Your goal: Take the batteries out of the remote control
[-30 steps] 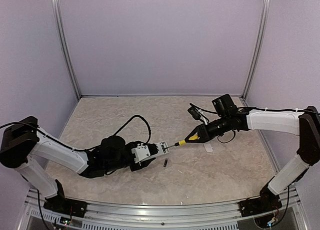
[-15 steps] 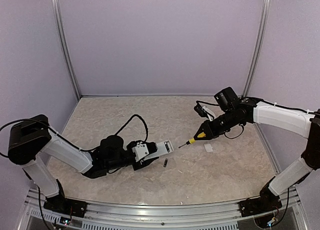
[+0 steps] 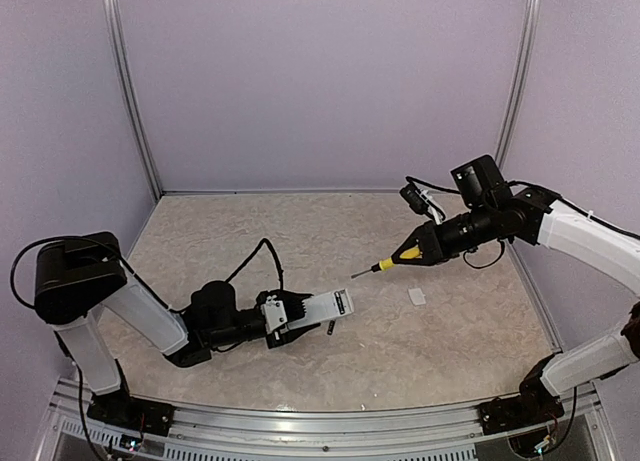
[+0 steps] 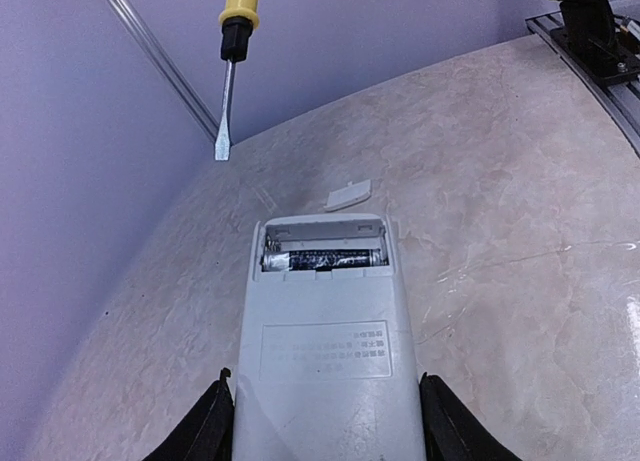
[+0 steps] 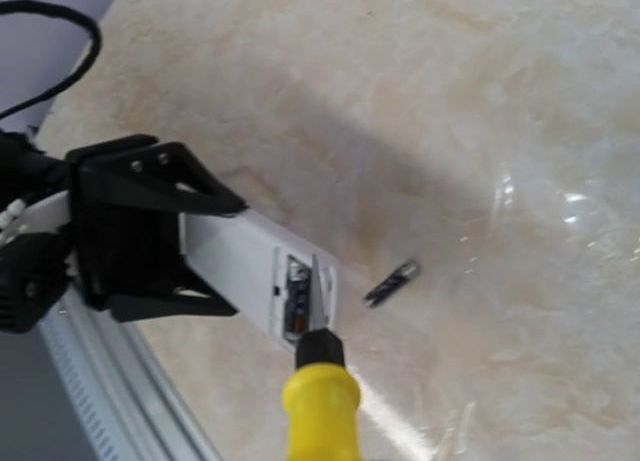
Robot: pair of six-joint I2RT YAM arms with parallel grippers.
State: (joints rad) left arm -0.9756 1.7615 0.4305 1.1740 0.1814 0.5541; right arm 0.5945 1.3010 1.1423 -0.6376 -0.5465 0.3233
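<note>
My left gripper (image 3: 297, 312) is shut on the white remote control (image 3: 322, 307) and holds it by its sides; in the left wrist view the remote (image 4: 325, 351) lies back side up between the fingers (image 4: 205, 431). Its compartment is open and one dark battery (image 4: 325, 259) lies inside. A second battery (image 5: 390, 282) lies loose on the table beside the remote's end, also in the top view (image 3: 325, 327). My right gripper (image 3: 427, 249) is shut on the yellow-handled screwdriver (image 3: 405, 253), whose tip hangs in the air, apart from the remote.
A small white cover piece (image 3: 417, 296) lies on the marble table to the right of the remote, also seen in the left wrist view (image 4: 348, 194). A black cable (image 3: 262, 249) loops behind the left arm. Purple walls enclose the table.
The right arm has drawn the screwdriver back and up to the right, off the remote's end. The left arm has shifted the remote a little lower, nearer the front edge.
</note>
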